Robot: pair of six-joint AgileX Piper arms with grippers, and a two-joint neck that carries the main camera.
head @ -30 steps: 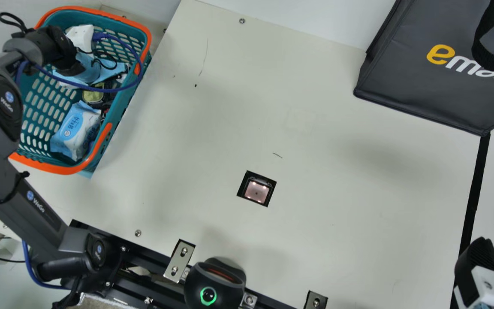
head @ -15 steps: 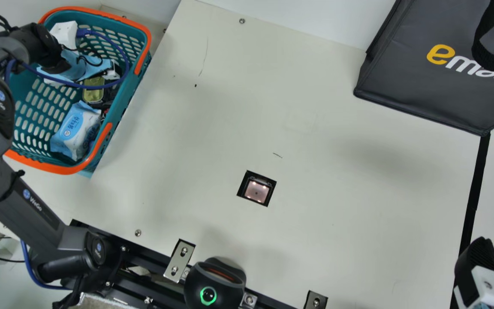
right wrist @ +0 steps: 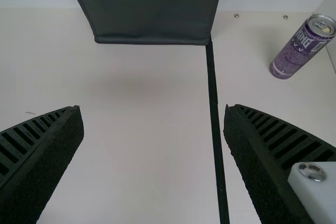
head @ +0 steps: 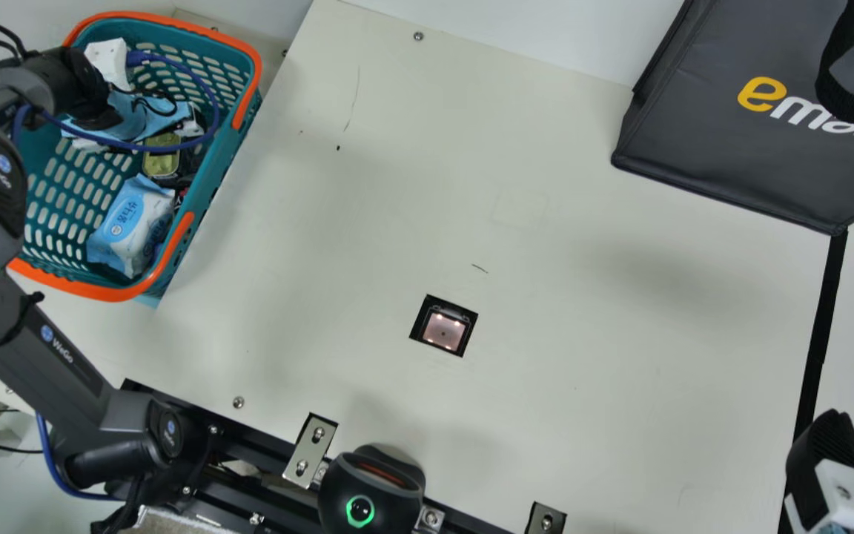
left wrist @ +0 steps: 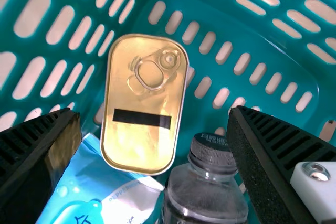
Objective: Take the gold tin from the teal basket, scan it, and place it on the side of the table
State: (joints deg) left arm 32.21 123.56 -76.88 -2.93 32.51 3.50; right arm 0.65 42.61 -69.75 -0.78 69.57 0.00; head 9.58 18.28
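The gold tin (head: 162, 159) lies in the teal basket (head: 204, 178), up at the main view's left, with a blue-and-white packet (head: 130, 222) near it. The left gripper (head: 124, 122) hangs over the basket, its jaws spread wide and holding nothing. In the left wrist view the tin sits ahead of the jaws, in the gap between the two fingertips and wholly free of them — its ring-pull lid faces the camera, a dark band across the gold. It appears rather closer to one finger than to the other; a clear bottle with a black cap (left wrist: 212, 153) stands on the side toward the farther finger. Whether that cap touches the finger cannot be told. The packet's edge meets the tin's lower end in that view.

The right gripper (head: 831, 452) is at the main view's lower right, over the bench (head: 583, 334), its jaws also well apart with nothing between them. The lit scanner window (head: 443, 331) is set into the bench, between the basket and the right gripper. A dark bag (head: 731, 148) stands at the far side, and in the right wrist view a purple can (right wrist: 302, 48) stands across a black strip (right wrist: 214, 114) from the main stretch of bench.
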